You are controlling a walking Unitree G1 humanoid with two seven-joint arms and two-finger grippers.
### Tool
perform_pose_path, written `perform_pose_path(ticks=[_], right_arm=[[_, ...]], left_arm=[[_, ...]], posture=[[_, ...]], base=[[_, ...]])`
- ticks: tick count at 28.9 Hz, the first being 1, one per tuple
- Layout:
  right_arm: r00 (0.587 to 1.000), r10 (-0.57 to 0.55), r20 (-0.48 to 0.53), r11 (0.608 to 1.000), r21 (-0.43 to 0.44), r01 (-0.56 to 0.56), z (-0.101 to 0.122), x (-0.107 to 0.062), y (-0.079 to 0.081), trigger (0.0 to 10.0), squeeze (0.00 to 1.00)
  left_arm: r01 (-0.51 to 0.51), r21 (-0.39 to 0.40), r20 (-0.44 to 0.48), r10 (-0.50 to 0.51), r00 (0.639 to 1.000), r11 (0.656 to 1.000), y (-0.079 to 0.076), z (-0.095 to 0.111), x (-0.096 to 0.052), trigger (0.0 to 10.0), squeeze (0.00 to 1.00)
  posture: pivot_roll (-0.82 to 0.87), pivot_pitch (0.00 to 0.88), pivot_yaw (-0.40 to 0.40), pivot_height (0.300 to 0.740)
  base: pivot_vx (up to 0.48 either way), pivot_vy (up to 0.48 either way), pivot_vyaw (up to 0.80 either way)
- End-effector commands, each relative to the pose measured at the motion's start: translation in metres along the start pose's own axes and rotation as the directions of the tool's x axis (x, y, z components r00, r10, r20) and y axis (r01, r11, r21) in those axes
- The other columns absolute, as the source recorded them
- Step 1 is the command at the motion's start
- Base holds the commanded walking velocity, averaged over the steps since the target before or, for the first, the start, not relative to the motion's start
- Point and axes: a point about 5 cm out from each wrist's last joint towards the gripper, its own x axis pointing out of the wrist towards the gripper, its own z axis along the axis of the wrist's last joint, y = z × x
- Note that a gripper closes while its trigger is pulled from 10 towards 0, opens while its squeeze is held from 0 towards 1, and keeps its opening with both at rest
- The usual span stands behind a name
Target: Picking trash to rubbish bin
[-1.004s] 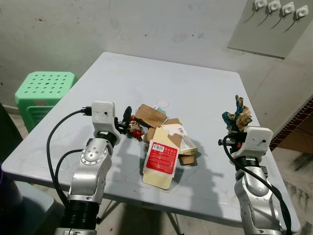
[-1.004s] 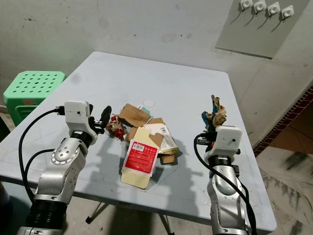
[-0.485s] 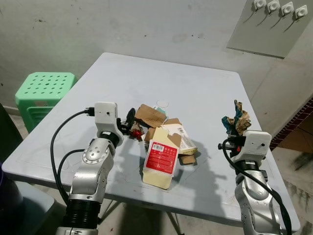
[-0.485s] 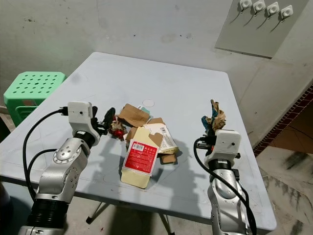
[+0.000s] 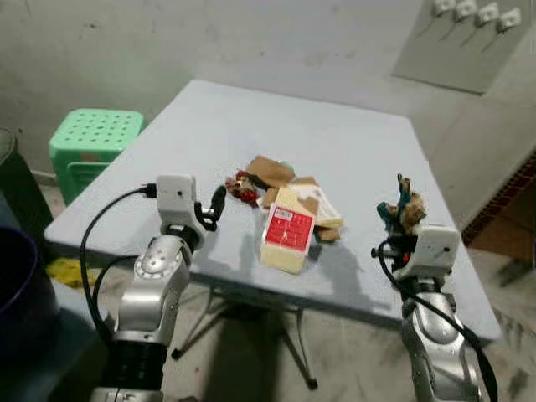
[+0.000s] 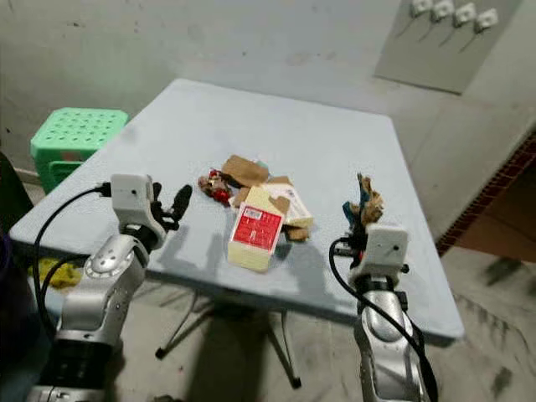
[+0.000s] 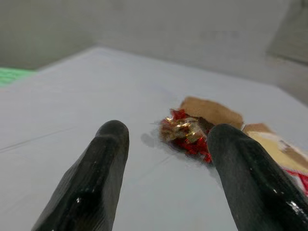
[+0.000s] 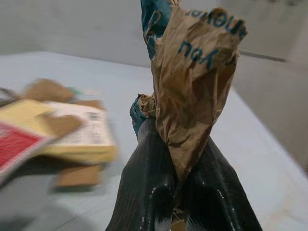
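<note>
Carrying looks to be the step in hand: the right gripper (image 8: 175,192) has its two black fingers pinched together on a crumpled brown paper wrapper (image 8: 192,77) with teal printing, held upright above the counter's (image 5: 251,117) edge at about 4 o'clock from the trash pile. I judge that one piece is secured and the rest is not yet dealt with.

The left gripper (image 7: 163,159) is spread wide and holds nothing, its fingers aimed at a small red and gold foil wrapper (image 7: 185,132) that lies on the counter a little beyond the fingertips, apart from them.

From the head views the pile sits near the counter's middle. The foil wrapper (image 5: 243,186) is at its 9 o'clock side, touching a torn brown cardboard piece (image 5: 270,170). A flattened yellow carton with a red label (image 5: 286,239) lies at 6 o'clock, overlapping a white printed packet (image 5: 322,209).

A dark rounded shape (image 5: 17,276) at the robot's far left, about 8 o'clock from the counter, may be the rubbish bin, though I cannot tell for certain. A green plastic stool (image 5: 92,138) stands at the counter's 10 o'clock.

The next move likely calls for turning toward the bin and releasing the paper wrapper over it, or first closing the left gripper on the foil. The crushed paper should be light, so the pinch should suffice.
</note>
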Motion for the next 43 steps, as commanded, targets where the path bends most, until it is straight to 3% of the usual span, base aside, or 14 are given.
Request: perform_pose_path(ticks=[1, 16, 36, 43], right_arm=[[1.000, -0.007, 0.002, 1.000, -0.004, 0.007, 0.001, -0.002, -0.001, 10.0, 0.00], [1.000, 0.016, -0.009, 1.000, -0.006, -0.016, 0.001, -0.005, -0.001, 10.0, 0.00], [0.999, 0.040, 0.000, 0.999, -0.037, -0.040, 0.008, 0.007, 0.001, 10.0, 0.00], [0.999, 0.043, 0.011, 0.998, -0.040, -0.043, 0.011, 0.013, 0.002, 10.0, 0.00]], left_arm=[[0.014, 0.001, -0.009, -0.014, 1.000, 1.000, -0.002, -0.001, 0.000, 10.0, 0.00], [0.008, -0.013, 0.027, -0.008, 1.000, 1.000, 0.001, 0.003, 0.000, 10.0, 0.00], [0.000, -0.009, 0.047, 0.000, 0.999, 1.000, 0.004, 0.006, 0.007, 10.0, 0.00], [0.000, 0.025, 0.077, -0.002, 0.997, 1.000, 0.005, 0.010, 0.012, 10.0, 0.00]], posture=[[-0.02, 0.000, -0.079, 0.740], [-0.03, 0.000, -0.076, 0.740], [-0.04, 0.000, -0.077, 0.740], [-0.03, 0.000, -0.076, 0.740]], base=[[-0.296, 0.000, 0.00], [-0.055, 0.000, 0.00], [0.000, 0.000, 0.80], [0.000, 0.000, 0.80]])
